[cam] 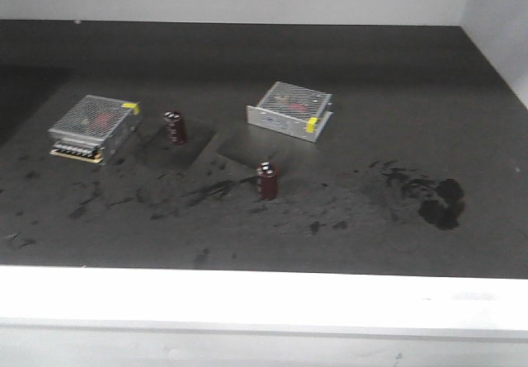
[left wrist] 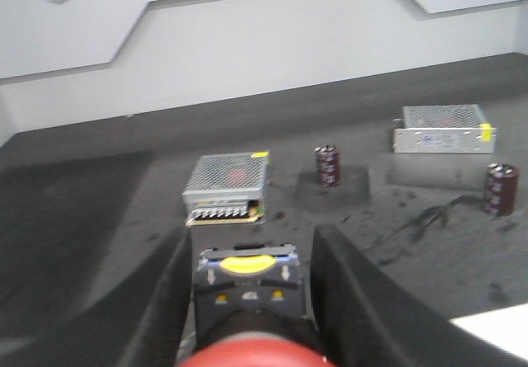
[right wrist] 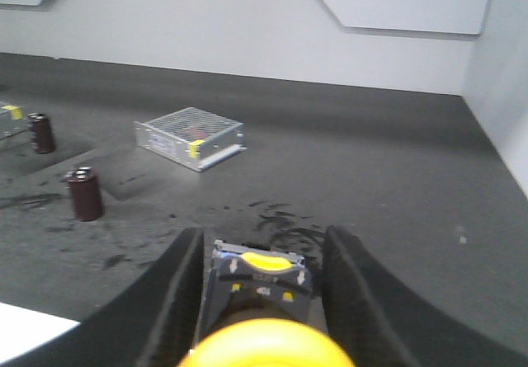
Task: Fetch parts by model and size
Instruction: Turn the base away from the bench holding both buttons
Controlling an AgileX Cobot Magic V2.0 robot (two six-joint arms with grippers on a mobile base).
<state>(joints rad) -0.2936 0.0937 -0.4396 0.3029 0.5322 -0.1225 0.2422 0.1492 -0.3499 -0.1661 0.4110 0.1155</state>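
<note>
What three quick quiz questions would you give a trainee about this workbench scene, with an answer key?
1. True or false: the left gripper holds the red-capped button.
2. How many dark red cylinders stand upright on the table? A one, B two, C three.
3. Fill in: the right gripper holds a second button whose cap is ___.

Key: 1 true; 2 B; 3 yellow.
</note>
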